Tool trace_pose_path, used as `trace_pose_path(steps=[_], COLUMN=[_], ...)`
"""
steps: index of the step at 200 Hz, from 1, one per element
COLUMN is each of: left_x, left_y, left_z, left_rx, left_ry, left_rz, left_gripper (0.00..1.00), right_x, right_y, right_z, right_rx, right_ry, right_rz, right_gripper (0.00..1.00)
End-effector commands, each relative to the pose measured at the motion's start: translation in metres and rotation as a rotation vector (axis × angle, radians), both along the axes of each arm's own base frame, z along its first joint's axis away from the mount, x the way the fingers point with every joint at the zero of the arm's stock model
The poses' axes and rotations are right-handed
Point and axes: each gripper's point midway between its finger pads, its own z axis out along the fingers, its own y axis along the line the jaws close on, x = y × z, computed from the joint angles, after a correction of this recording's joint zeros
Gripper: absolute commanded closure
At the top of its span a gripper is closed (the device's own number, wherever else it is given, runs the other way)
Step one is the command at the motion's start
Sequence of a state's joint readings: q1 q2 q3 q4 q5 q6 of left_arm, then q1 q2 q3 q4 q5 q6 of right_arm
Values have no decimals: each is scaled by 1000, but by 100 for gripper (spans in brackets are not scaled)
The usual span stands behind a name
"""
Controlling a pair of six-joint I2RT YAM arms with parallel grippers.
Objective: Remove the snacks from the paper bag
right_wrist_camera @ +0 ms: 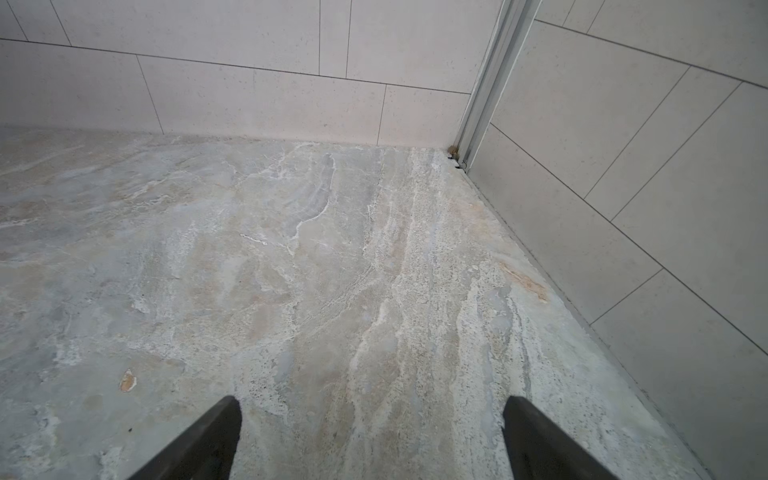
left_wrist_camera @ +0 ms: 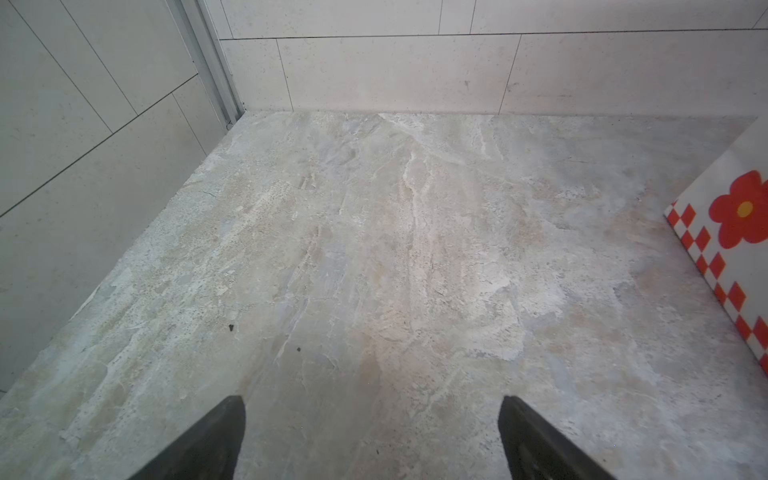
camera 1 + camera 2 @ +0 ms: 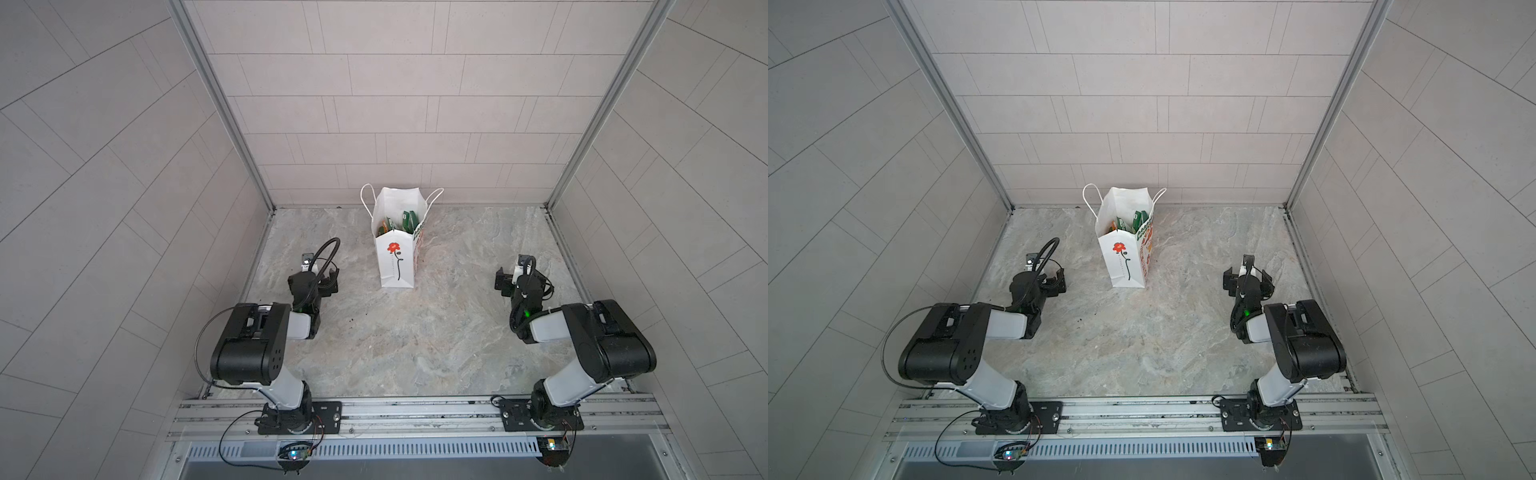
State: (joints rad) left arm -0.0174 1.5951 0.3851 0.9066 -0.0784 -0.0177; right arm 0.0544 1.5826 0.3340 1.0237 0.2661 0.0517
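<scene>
Counter (image 3: 395, 345): marbled grey stone, and almost all of it lay bare in both top views.
Paper bag (image 3: 395, 266): it stood upright near the middle of the back edge with its mouth open and its white cord handles splayed out to either side. A red flower on a black stem faced the front edge, and the left wrist view caught red checks and a red flower on the side of the bag (image 2: 731, 232).
Left gripper (image 3: 316, 279): it hung by the left edge, well apart from the bag. Its jaws were spread wide with only bare stone between them, as the left wrist view showed (image 2: 370, 415).
Right gripper (image 3: 521, 279): over by the right edge it was the same story, jaws parted with nothing in them (image 1: 372, 415), also well clear of the bag.
Snacks (image 3: 399, 222): all were inside the bag. Green packets poked up at its mouth with a touch of orange among them, but the lettering was too small to read.
</scene>
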Motion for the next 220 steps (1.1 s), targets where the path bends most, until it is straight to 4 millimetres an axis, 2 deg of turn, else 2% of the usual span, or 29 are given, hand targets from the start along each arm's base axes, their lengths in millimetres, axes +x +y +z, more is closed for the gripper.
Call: trace_pose_path(steps=[1, 91, 174, 195, 220], left_x=[5, 6, 3, -8, -18], left_y=[1, 0, 9, 30, 46], left_z=[11, 10, 14, 27, 56], left_rx=[8, 5, 5, 10, 19], left_ry=[-31, -30, -45, -67, -46], left_rz=[-2, -4, 50, 181, 296], left_gripper=[0, 0, 0, 0, 0], right_x=[1, 1, 1, -2, -7], right_y=[1, 1, 0, -2, -7], right_z=[2, 2, 3, 21, 48], right_rx=[-16, -16, -16, -18, -13], right_ry=[2, 2, -1, -13, -6], right_rz=[3, 2, -1, -16, -47], right_gripper=[1, 1, 1, 1, 1])
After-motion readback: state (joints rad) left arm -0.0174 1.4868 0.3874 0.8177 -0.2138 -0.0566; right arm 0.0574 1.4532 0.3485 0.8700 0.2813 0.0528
